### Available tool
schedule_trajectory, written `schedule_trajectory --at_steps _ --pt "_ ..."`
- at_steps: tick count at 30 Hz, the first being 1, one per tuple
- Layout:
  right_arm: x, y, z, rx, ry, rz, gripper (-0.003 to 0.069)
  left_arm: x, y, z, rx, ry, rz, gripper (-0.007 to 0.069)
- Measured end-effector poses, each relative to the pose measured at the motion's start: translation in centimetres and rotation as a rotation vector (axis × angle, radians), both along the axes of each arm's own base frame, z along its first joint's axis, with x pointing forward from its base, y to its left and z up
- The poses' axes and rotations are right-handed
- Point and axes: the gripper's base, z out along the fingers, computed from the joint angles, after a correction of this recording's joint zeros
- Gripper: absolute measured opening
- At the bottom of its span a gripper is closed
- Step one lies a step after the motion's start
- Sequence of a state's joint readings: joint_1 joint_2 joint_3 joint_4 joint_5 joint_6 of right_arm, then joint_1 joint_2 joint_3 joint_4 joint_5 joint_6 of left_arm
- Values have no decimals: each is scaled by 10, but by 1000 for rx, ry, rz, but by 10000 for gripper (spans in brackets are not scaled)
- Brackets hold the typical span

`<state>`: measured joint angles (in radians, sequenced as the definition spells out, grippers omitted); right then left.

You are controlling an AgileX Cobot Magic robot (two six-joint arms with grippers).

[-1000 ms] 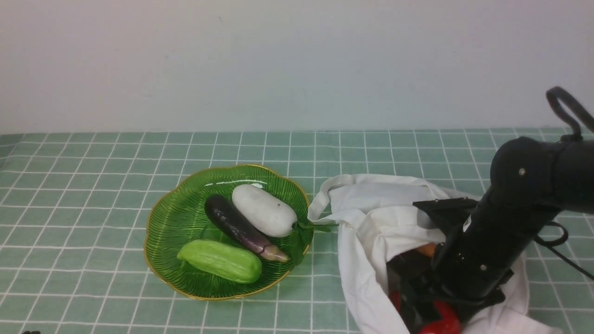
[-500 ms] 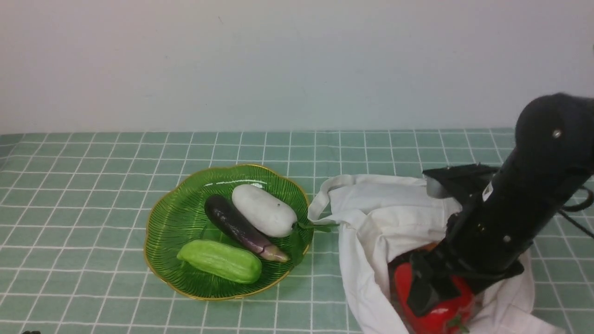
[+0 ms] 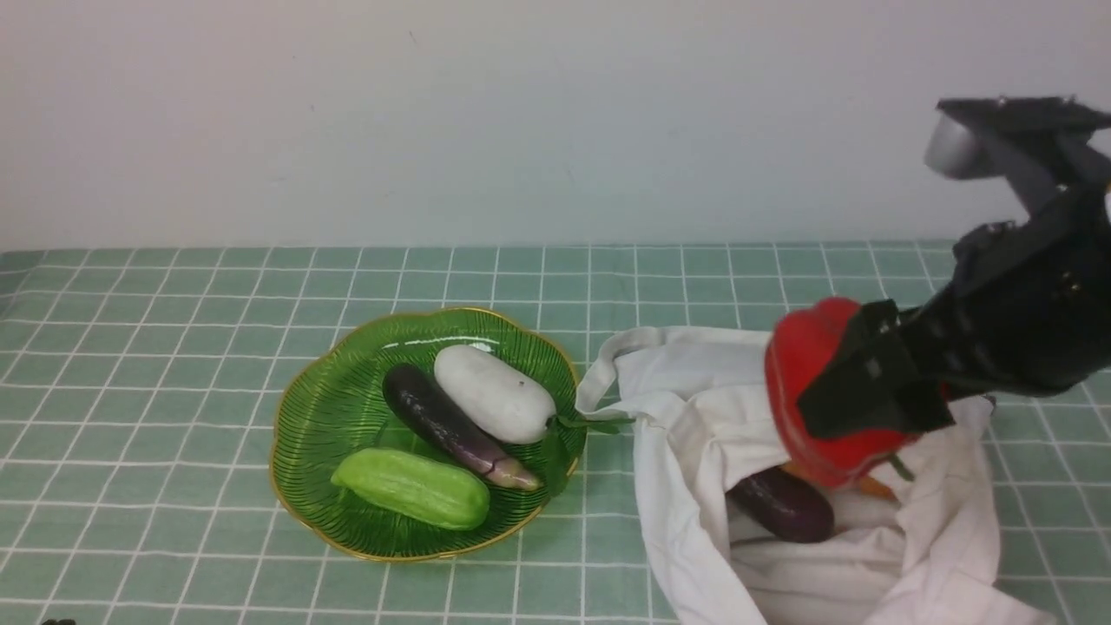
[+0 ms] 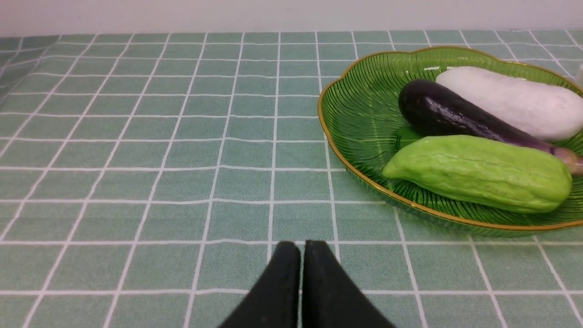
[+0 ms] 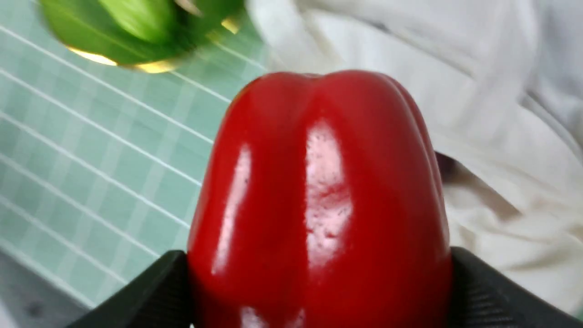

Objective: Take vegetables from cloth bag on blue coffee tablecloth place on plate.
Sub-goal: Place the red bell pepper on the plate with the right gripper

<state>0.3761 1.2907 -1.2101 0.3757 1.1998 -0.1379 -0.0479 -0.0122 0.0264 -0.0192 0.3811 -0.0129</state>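
My right gripper (image 3: 855, 391) is wide open around a shiny red bell pepper (image 3: 803, 356) and holds it in the air above the white cloth bag (image 3: 694, 417). The pepper fills the right wrist view (image 5: 319, 196), with a black finger (image 5: 492, 296) on each side. A dark purple eggplant (image 3: 781, 505) and a bit of an orange tuber (image 3: 872, 486) lie in the bag's mouth. The green plate (image 3: 321, 417) to the left holds a purple eggplant (image 3: 451, 427), a white vegetable (image 3: 493, 392) and a light green one (image 3: 412, 488). My left gripper (image 4: 300, 248) is shut and empty near the plate (image 4: 360, 114).
The teal checked tablecloth (image 3: 156, 347) covers the table up to a pale wall. The bag's strap (image 3: 608, 365) loops towards the plate's right rim. The left arm does not show in the front view.
My right gripper has risen out of the bag with the red pepper and moved up and right. The purple eggplant in the bag has come into sight. The plate is unchanged.
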Motion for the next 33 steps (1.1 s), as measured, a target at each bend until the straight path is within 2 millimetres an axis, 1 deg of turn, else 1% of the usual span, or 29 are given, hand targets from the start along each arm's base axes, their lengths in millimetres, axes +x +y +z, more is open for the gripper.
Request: schedule_trajectory --at_steps 2,5,7,8,9,10,11,12,13,14,16,17,18,19,20,21,24,25,31,33 --pt "6 13 -1 81 -30 44 633 0 0 0 0 0 0 -8" --pt "17 34 -11 135 -53 101 633 0 0 0 0 0 0 -8" --pt "32 68 -32 171 -78 158 633 0 0 0 0 0 0 -8" --pt "35 78 -39 171 -80 178 633 0 0 0 0 0 0 -8" --pt "35 78 -39 171 -80 178 633 0 0 0 0 0 0 -8" --pt "44 97 -55 166 -107 199 633 0 0 0 0 0 0 -8" --pt "47 109 -62 165 -125 212 633 0 0 0 0 0 0 -8" --pt "53 122 -74 155 -139 232 633 0 0 0 0 0 0 -8" --pt "54 126 -75 154 -150 236 633 0 0 0 0 0 0 -8" --pt "62 149 -93 140 -189 266 633 0 0 0 0 0 0 -8" --pt "70 167 -108 129 -219 282 633 0 0 0 0 0 0 -8" --pt "71 172 -112 127 -227 289 633 0 0 0 0 0 0 -8" --pt "78 185 -124 118 -261 293 633 0 0 0 0 0 0 -8" --pt "82 192 -131 117 -279 290 633 0 0 0 0 0 0 -8" --pt "83 194 -132 117 -288 288 633 0 0 0 0 0 0 -8" --pt "89 202 -140 116 -309 280 645 0 0 0 0 0 0 -8" --pt "98 210 -156 108 -318 263 680 0 0 0 0 0 0 -8" --pt "101 211 -158 108 -324 256 685 0 0 0 0 0 0 -8" --pt "103 213 -158 110 -334 254 691 0 0 0 0 0 0 -8" --pt "104 212 -153 117 -335 258 691 0 0 0 0 0 0 -8"
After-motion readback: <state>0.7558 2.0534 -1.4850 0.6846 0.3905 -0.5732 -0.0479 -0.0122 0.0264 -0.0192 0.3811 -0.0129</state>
